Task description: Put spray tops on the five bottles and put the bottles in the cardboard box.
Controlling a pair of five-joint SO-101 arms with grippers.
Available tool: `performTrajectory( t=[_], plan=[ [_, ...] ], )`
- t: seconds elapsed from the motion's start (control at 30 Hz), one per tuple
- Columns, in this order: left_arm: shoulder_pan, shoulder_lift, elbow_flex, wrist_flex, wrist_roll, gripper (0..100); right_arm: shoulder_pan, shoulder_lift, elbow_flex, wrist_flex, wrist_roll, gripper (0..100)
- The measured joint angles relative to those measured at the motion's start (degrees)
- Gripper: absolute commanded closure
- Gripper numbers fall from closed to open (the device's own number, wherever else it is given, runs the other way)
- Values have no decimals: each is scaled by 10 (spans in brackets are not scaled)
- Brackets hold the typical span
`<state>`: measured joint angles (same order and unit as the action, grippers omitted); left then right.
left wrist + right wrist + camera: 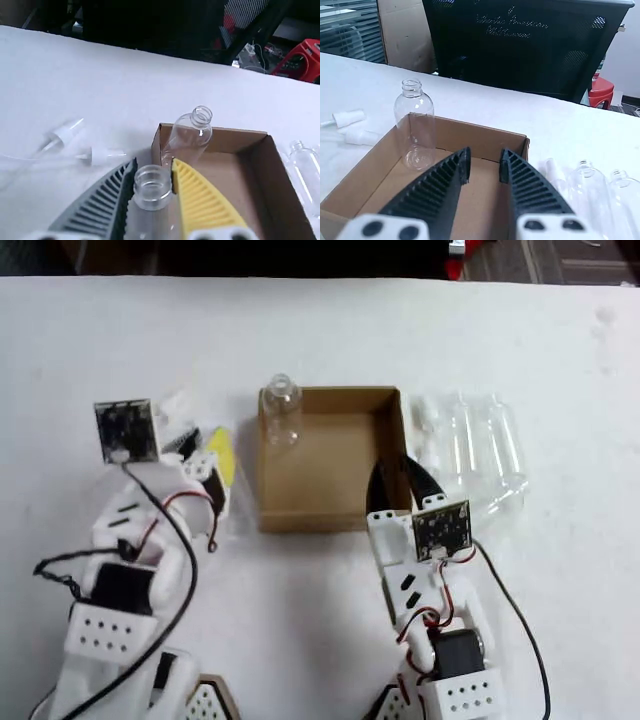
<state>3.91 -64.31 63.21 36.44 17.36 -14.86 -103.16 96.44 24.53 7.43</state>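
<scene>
we see the left gripper (153, 167) with its grey and yellow jaws closed on a clear bottle (150, 192), gripping it just below its open, threaded neck. in the high view this arm sits to the left of the cardboard box (385, 405), with the yellow jaw near the box's left wall. the box lies in the middle of the white table (560, 360), open side up. a second clear bottle (283, 412) stands upright in the box's far left corner, against the walls, its neck also open. the right gripper (485, 155) hangs over the near right part of the box. its black jaws are parted with a narrow gap, and we see nothing between them. two white spray tops (65, 132) lie on the table to the left of the box, apart from it and close to one another, with thin clear tubes trailing from them. on the other side, more clear bottles (485, 445) lie on their sides just beside the box's right wall, packed close together. we cannot tell exactly how many there are. a small white piece lies at their near-box edge, too unclear to name.
</scene>
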Motion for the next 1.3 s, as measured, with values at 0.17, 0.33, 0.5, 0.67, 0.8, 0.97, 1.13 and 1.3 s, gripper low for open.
performTrajectory(
  t=[0.17,0.33,0.5,0.67,0.8,0.97,1.13,1.3],
  plan=[
    [0,-65,61,-64,-1,978,0,0,0,0,0,911],
    [0,-180,153,-128,-1,978,0,0,0,0,0,911],
    [0,-340,272,-193,-1,978,0,0,0,0,0,911],
    [0,-388,298,-249,-1,977,0,0,0,0,0,911],
    [7,-389,276,-279,-19,977,0,0,0,0,0,911],
    [120,-389,255,-287,-160,977,0,0,0,0,0,911],
    [246,-389,255,-316,-256,977,0,0,0,0,0,911],
    [255,-386,263,-355,-266,977,0,0,0,0,0,911]
  ],
)
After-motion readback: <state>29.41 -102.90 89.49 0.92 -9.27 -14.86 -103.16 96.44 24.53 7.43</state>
